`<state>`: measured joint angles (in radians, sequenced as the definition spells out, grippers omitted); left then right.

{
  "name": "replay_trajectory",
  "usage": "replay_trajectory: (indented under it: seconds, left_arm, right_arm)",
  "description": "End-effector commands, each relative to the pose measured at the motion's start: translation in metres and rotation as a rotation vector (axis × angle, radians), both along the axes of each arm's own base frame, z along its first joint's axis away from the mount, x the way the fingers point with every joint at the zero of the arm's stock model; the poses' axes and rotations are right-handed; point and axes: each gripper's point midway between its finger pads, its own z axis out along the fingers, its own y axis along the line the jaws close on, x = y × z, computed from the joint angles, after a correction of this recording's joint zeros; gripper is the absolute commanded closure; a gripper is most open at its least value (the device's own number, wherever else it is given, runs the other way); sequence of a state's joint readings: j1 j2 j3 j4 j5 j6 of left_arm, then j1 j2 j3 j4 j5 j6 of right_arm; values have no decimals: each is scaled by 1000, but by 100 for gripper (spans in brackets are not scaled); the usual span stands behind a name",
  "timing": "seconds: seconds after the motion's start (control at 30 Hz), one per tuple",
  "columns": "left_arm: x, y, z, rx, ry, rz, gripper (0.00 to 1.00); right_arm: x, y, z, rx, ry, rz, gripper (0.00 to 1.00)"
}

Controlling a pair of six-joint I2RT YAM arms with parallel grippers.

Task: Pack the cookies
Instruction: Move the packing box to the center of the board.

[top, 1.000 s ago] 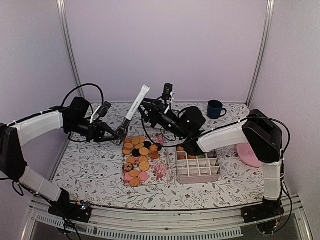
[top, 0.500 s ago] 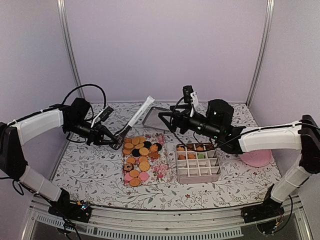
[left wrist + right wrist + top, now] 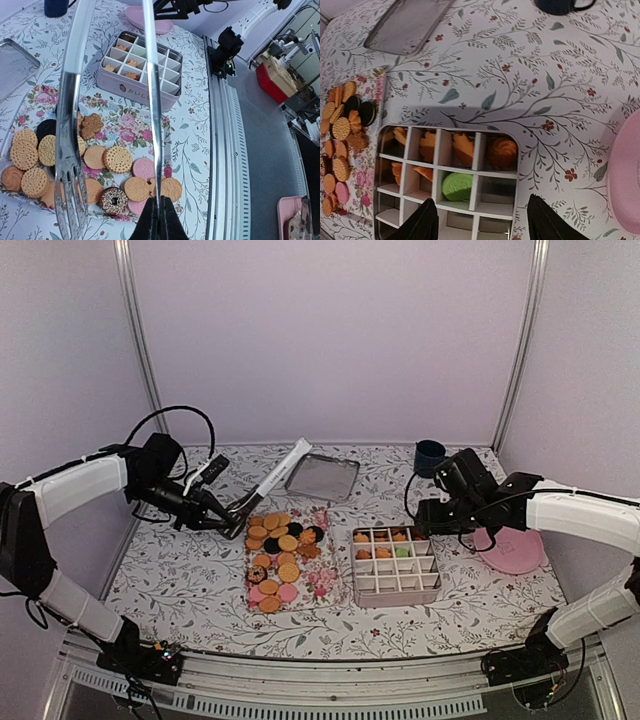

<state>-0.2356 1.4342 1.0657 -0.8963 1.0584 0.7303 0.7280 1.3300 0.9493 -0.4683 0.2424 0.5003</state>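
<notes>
Many cookies [image 3: 275, 550] lie just lower right of the left hand [image 3: 238, 512], which is clamped on tongs [image 3: 278, 468]. The right hand [image 3: 428, 516], spread and empty, sits farther off past the box [image 3: 397, 592].

Top cam looks down from behind, far off. Wrist cams sit close; all catch the cookies [image 3: 288, 543] and divided box [image 3: 396, 599].

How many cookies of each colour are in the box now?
Orange cookies: 6
Green cookie: 1
Total in the box: 7
</notes>
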Motion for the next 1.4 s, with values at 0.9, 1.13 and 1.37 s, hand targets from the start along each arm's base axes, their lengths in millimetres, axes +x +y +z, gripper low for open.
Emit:
replay_trajectory:
  seconds: [0.9,1.13,1.37]
  left_arm:
    - [0,3,5,31,-68,-16,99]
    - [0,4,4,32,-69,-17,99]
    - [-2,3,6,21,-63,-23,99]
  right_arm:
    - [-53,6,-105,53,427,-32,62]
    - [-46,37,-99,88,406,22,62]
    - [-9,25,-48,47,211,-32,50]
